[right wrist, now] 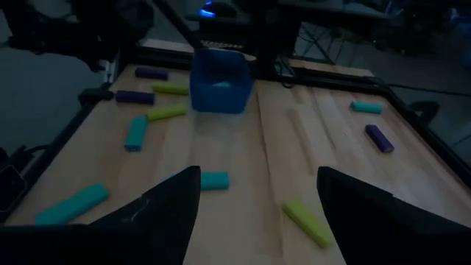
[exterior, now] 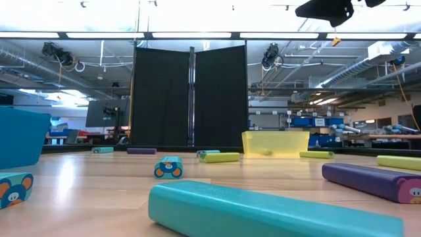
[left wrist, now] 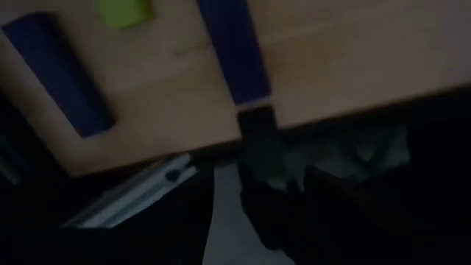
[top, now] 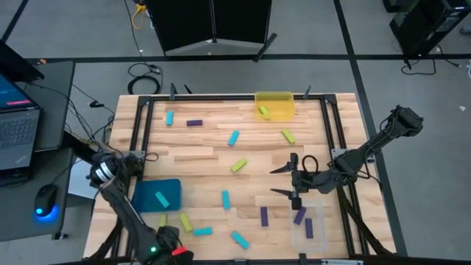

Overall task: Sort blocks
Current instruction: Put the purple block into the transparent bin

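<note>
The worktop (top: 206, 158) is pale planked wood, faintly glossy; the blocks (exterior: 250, 214) look like smooth matt plastic.

The left gripper (top: 171, 249) sits half cut off by the high view's bottom edge.

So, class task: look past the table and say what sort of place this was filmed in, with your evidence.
Probably a robotics lab or workshop. The low view shows an open ceiling with ducts and strip lights; beside the table sit a laptop and loose cables.
</note>
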